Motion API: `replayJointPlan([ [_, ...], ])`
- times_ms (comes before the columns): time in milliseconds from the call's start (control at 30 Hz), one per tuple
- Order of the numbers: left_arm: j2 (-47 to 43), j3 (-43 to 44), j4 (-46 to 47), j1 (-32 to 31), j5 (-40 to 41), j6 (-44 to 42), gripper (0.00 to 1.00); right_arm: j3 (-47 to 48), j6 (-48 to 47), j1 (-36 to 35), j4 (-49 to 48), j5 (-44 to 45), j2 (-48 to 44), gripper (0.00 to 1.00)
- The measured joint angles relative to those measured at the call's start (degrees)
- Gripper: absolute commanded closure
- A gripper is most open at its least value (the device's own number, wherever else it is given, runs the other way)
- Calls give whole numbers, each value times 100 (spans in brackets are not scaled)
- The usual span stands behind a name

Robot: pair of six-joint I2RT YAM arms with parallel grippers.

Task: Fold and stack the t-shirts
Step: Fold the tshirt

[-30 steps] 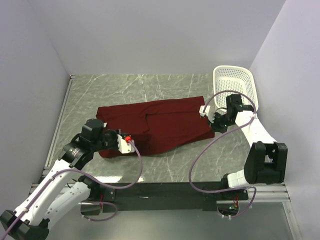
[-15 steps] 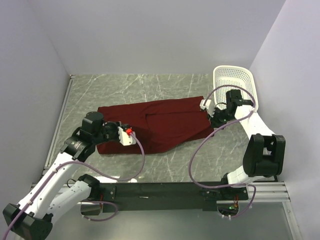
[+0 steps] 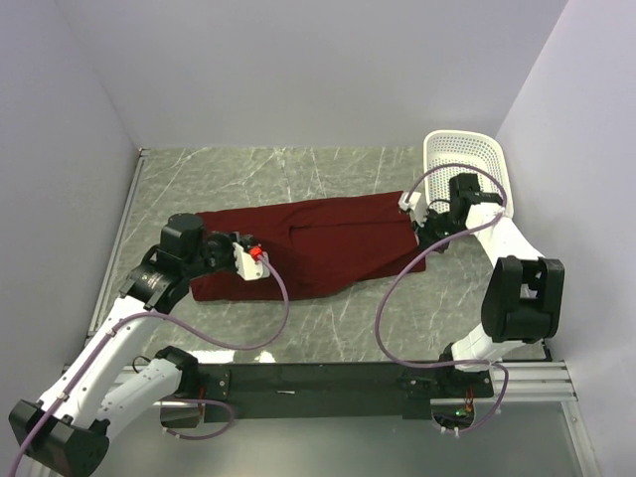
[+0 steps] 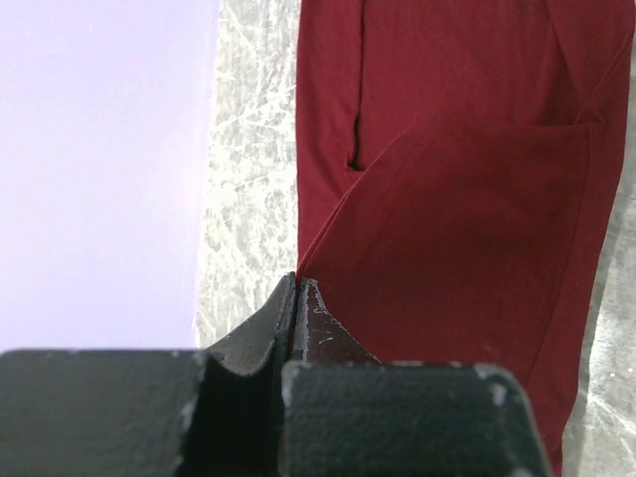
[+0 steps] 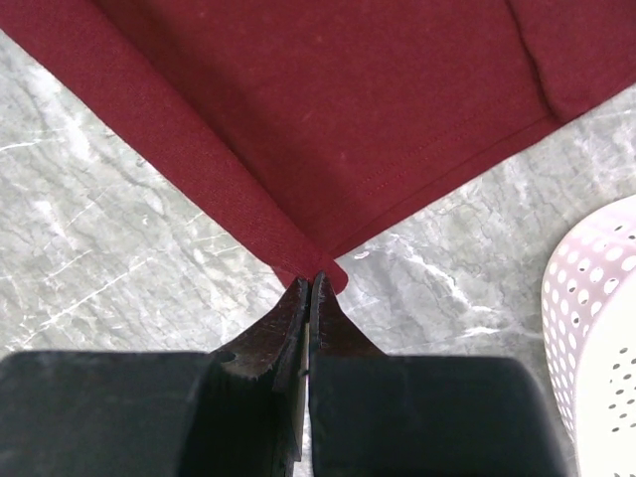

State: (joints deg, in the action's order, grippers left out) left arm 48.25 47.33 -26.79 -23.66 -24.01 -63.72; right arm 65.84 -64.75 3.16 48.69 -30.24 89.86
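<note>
top: 1 maroon t-shirt [image 3: 328, 248] lying left-right across mid table [image 3: 328, 169] as a long folded strip; 1 white basket [image 3: 467, 154] at far-right corner, near the t-shirt's right end; left wrist: left gripper [image 4: 296, 288] clamped tight on the t-shirt's near edge, cloth running away ahead; right wrist: right gripper [image 5: 310, 286] pinched closed on 1 t-shirt corner; basket rim at right edge

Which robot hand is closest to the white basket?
The right gripper: it pinches the maroon t-shirt corner right beside the white basket, while the left gripper holds the shirt's far end.
</note>
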Motion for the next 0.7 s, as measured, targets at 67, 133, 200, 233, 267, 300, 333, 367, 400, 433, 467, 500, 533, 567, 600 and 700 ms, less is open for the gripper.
replayJointPlan([
  [67, -46, 0, 2, 39, 9, -7, 100, 39, 46, 9, 0, 37, 74, 100],
  [133, -94, 0, 9, 79, 28, -9, 100, 72, 83, 17, 0, 63, 173, 100],
  [200, -116, 0, 33, 111, 61, -11, 100, 90, 85, 26, 2, 72, 258, 100],
  [233, -116, 0, 66, 127, 92, -13, 100, 90, 85, 31, 9, 76, 286, 100],
  [267, -114, 0, 87, 138, 109, -13, 100, 90, 83, 33, 13, 79, 297, 100],
  [300, -109, 0, 101, 149, 138, -13, 100, 90, 83, 35, 17, 79, 299, 100],
  [333, -101, 0, 114, 162, 149, -15, 100, 90, 81, 37, 26, 76, 299, 100],
  [367, -90, 0, 142, 177, 166, -15, 100, 92, 81, 37, 33, 76, 299, 100],
  [400, -74, 0, 175, 188, 188, -20, 100, 92, 79, 37, 39, 76, 299, 100],
  [433, -55, 0, 219, 197, 208, -26, 100, 92, 74, 37, 55, 76, 299, 100],
  [467, -39, 0, 256, 208, 238, -31, 100, 92, 66, 39, 66, 76, 299, 100],
  [500, -31, 0, 275, 223, 269, -33, 100, 92, 57, 39, 74, 76, 299, 100],
  [533, -28, 0, 302, 232, 295, -33, 100, 92, 42, 39, 85, 76, 299, 100],
  [567, -28, 0, 339, 243, 310, -35, 100, 92, 22, 44, 111, 74, 299, 100],
  [600, -28, 0, 387, 258, 348, -35, 100, 92, -9, 48, 144, 70, 299, 100],
  [700, -28, 0, 503, 291, 431, -37, 100, 92, -127, 74, 267, 61, 299, 100],
])
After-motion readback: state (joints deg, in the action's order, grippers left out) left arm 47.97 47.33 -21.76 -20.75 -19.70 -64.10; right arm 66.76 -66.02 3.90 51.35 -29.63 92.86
